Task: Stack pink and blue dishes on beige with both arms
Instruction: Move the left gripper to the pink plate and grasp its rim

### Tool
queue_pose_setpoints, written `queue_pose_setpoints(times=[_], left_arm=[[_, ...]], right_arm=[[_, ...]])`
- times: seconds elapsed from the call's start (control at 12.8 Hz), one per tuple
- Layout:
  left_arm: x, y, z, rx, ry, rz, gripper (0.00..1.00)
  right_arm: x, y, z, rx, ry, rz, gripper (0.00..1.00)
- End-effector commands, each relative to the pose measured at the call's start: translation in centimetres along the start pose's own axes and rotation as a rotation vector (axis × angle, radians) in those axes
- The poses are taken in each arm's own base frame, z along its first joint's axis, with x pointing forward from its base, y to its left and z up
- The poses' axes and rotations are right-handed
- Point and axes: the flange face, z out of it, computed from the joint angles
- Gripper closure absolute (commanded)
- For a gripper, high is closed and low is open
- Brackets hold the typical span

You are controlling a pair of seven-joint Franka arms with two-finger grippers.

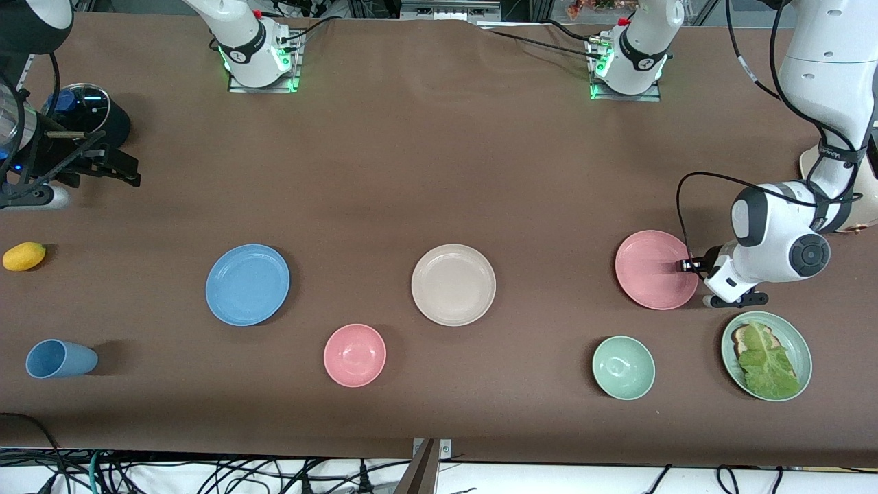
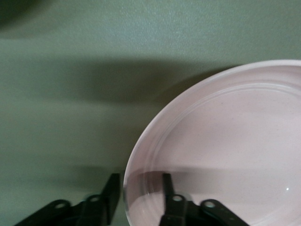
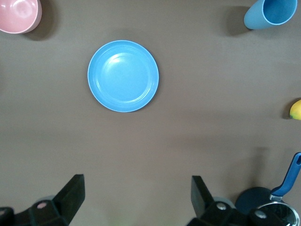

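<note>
A: Left claw [image 1: 686,265] status?

B: Down at the pink plate [image 1: 655,269], fingers apart and straddling the rim at the edge toward the left arm's end: in the left wrist view one finger [image 2: 168,188] is inside the rim, the other outside. Not yet clamped.

A: Right claw [image 3: 136,197]?

B: Fingers spread wide, holding nothing, waiting at the right arm's end of the counter [image 1: 439,171]. The blue plate [image 1: 247,284] lies untouched.

A: Positions relative to the beige plate [image 1: 453,284]?

B: Pink toward the left arm's end, blue toward the right arm's, both well apart from it.

A: Risks?

B: I judge the rim grip shallow; the plate could pivot or slip on lifting. Arms could also clash over beige.
</note>
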Motion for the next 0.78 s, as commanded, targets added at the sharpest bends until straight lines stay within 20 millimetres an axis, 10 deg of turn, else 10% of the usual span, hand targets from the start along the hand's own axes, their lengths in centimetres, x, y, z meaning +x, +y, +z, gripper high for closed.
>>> queue_pose_setpoints(times=[0.0,0.31,0.71], left_arm=[[0.7,-0.1,-1.4,0.015,0.016,0.024,1.00],[0.6,2.7,-5.0,-0.001,-0.056,0.030,1.00],[-3.4,10.7,-15.2,-0.153,-0.071,-0.020,1.00]], right_arm=[[-0.6,-0.3,-0.8,0.031,0.010,0.025,0.00],[-0.6,-0.4,-0.9,0.036,0.015,0.063,0.00],[-0.6,-0.7,-1.0,0.035,0.015,0.076,0.00]])
